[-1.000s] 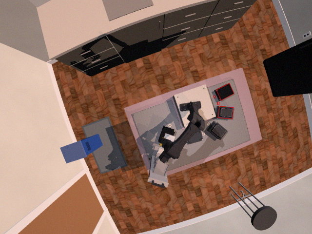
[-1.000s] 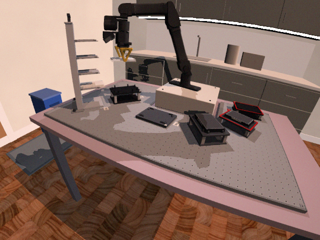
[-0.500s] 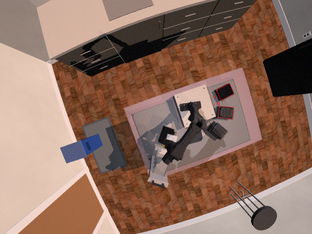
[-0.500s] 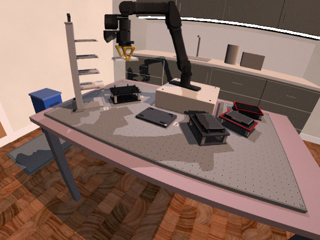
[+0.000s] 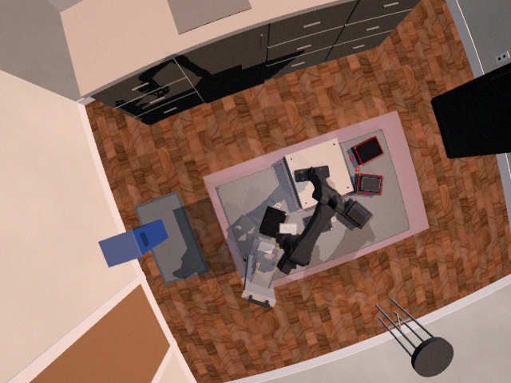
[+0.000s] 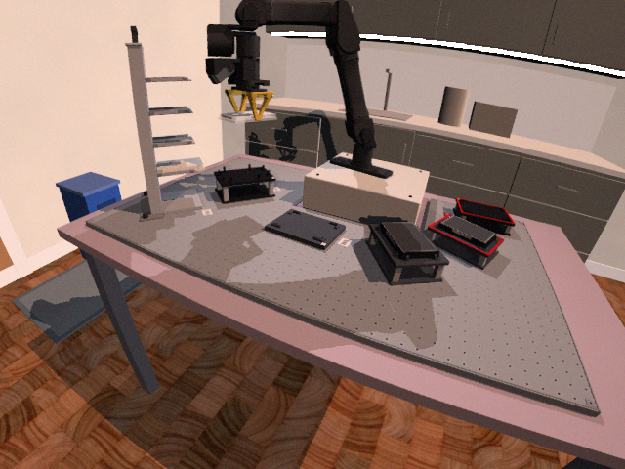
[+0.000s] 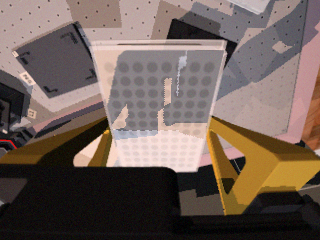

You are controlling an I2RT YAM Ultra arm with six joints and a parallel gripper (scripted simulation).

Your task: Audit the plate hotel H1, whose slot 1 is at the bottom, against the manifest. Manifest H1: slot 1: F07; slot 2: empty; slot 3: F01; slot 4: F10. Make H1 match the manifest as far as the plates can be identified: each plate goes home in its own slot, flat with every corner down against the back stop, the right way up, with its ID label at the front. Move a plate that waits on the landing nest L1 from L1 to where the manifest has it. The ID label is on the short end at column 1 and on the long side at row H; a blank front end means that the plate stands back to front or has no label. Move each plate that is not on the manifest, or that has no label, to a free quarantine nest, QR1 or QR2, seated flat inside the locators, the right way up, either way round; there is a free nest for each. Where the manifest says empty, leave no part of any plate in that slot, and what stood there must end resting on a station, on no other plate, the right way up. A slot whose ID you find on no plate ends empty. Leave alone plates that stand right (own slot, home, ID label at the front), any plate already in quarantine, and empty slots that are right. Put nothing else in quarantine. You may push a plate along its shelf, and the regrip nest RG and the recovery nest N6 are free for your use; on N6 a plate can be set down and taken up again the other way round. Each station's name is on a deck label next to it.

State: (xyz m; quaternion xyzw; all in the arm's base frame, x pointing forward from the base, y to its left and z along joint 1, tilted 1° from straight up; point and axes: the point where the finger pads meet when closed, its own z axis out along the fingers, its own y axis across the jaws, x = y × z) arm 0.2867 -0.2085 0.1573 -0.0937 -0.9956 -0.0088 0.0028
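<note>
My gripper [image 6: 248, 107] [image 7: 159, 120] has its yellow fingers shut on the long sides of a clear well plate [image 6: 246, 116] [image 7: 161, 95] [image 5: 287, 227]. It holds the plate level, high above the table. The plate hangs over the raised black nest [image 6: 244, 183] [image 5: 271, 219] [image 7: 192, 29] and beside the upper shelves of the plate hotel H1 [image 6: 143, 141] [image 5: 259, 270]. The hotel's four thin shelves [image 6: 171, 108] point toward the gripper. I cannot tell which of them carry plates. No ID label can be read on the held plate.
A flat dark nest [image 6: 306, 228] [image 7: 56, 60] lies mid-table. A raised black nest carrying a dark plate [image 6: 407, 240] [image 5: 356, 213] stands right of it. Two red-rimmed quarantine nests stand at the right: one [image 6: 465, 233] [image 5: 369, 183] holds a plate, the other [image 6: 484, 211] [image 5: 368, 150] looks empty. The arm's beige base block [image 6: 364, 193] is at the back.
</note>
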